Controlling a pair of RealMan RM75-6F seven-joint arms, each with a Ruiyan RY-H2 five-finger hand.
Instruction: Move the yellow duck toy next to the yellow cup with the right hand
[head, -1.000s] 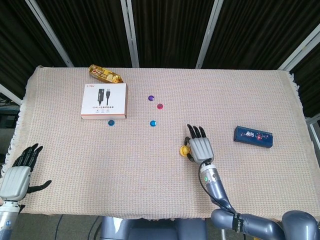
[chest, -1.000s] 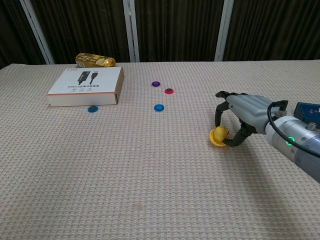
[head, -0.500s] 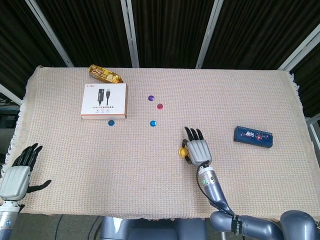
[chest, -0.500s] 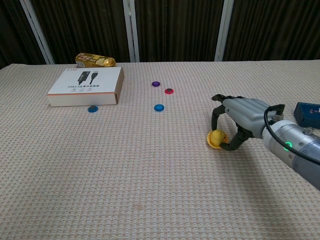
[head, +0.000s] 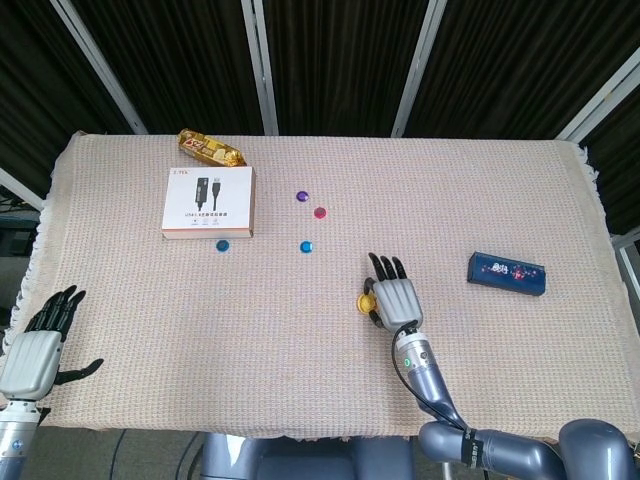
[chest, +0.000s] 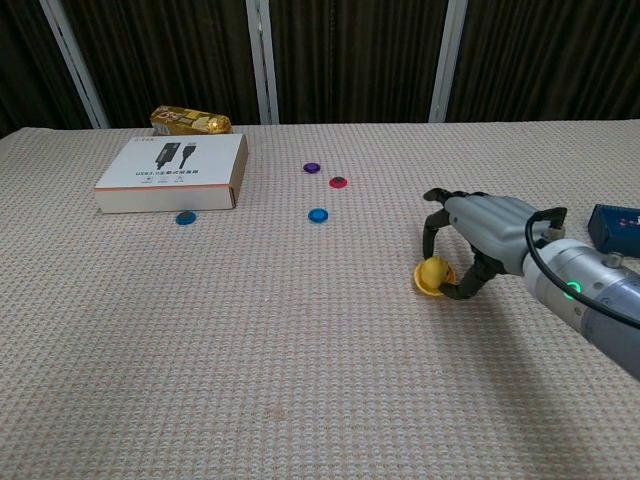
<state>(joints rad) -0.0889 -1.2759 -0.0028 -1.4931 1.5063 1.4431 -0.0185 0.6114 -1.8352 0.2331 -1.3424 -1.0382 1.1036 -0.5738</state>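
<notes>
Gripping the yellow duck toy (chest: 433, 274) between thumb and curled fingers, the right hand (chest: 487, 235) rests low on the table cloth (chest: 250, 340) — right of centre. Left hand (head: 38, 346) — fingers spread, holding nothing.

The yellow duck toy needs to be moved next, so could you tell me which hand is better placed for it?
The right hand: its fingers already curl around the yellow duck toy, while the left hand sits open at the table's far left edge.
</notes>
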